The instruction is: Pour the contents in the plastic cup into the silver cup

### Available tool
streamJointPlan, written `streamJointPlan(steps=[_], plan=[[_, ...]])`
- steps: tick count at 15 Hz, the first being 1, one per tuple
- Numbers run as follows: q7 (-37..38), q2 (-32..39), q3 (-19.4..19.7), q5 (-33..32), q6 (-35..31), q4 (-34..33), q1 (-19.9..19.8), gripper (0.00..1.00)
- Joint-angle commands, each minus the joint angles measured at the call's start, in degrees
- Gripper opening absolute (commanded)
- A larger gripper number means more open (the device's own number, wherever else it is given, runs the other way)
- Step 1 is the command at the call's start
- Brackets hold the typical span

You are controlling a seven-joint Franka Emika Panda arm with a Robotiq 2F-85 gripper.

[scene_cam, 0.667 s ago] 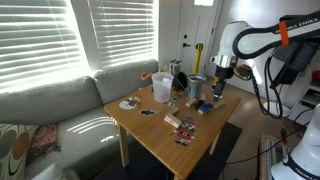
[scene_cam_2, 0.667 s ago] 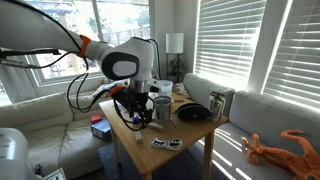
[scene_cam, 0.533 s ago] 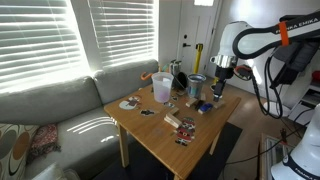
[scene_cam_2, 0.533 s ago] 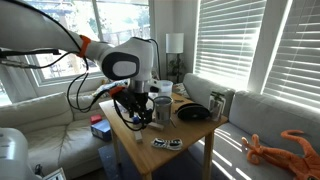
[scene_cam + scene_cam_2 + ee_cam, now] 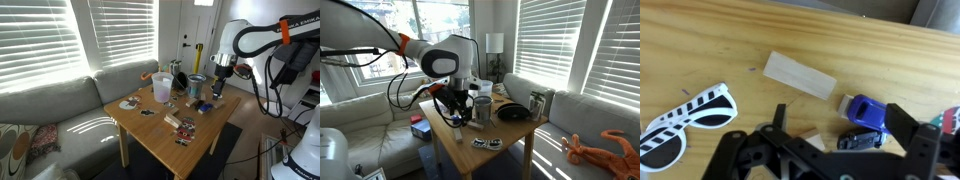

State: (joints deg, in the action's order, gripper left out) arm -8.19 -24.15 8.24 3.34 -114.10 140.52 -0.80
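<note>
The plastic cup (image 5: 161, 88), a frosted-white tumbler, stands upright at the far side of the wooden table (image 5: 160, 135). The silver cup (image 5: 197, 86) stands upright to its right and also shows in an exterior view (image 5: 483, 108). My gripper (image 5: 219, 90) hangs over the table beside the silver cup, apart from both cups. In the wrist view the gripper (image 5: 840, 130) is open and empty above a blue toy car (image 5: 865, 112) and a small black toy car (image 5: 860, 141). Neither cup shows in the wrist view.
A wooden block (image 5: 800, 75) and zebra-striped sunglasses (image 5: 680, 120) lie on the table near the gripper. Small cards and oddments (image 5: 184, 128) lie mid-table. A dark case (image 5: 513, 113) sits behind the silver cup. A grey sofa (image 5: 60, 125) borders the table.
</note>
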Motion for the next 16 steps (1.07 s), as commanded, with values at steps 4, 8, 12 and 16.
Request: streamJointPlan(steps=[4,8,12,16], plan=[[17.97,-6.71,-6.29,-0.13,6.63,-9.77,-2.81,1.00],[23.41,-2.23,-9.61,-1.86,3.54,-19.35,-3.25,1.00],[22.03,-4.37,-9.05,-0.91,3.25,-17.43,-2.47,1.00],[21.92,-4.36,-8.75,-0.88,3.34,-17.13,-2.56,1.00]])
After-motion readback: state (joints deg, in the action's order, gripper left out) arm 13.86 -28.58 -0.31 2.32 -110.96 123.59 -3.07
